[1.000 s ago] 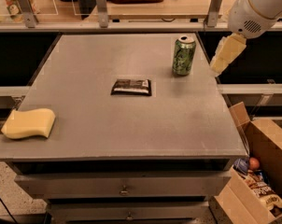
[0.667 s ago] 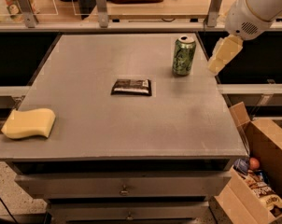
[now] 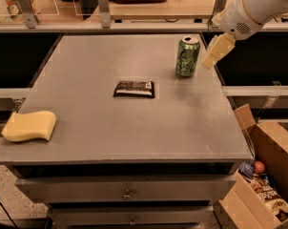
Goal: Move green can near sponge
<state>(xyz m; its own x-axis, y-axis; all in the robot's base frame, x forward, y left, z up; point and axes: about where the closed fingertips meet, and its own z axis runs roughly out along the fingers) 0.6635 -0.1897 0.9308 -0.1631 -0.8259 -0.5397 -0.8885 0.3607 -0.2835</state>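
Note:
The green can stands upright near the back right of the grey table. The pale yellow sponge lies at the table's front left corner, far from the can. My gripper hangs from the white arm at the upper right, just right of the can and a little apart from it, holding nothing.
A flat dark snack packet lies in the middle of the table. An open cardboard box with snacks stands on the floor at the right. A shelf with clear dividers runs along the back.
The gripper has moved slightly left and closer to the can. The can, the packet and the sponge have not moved.

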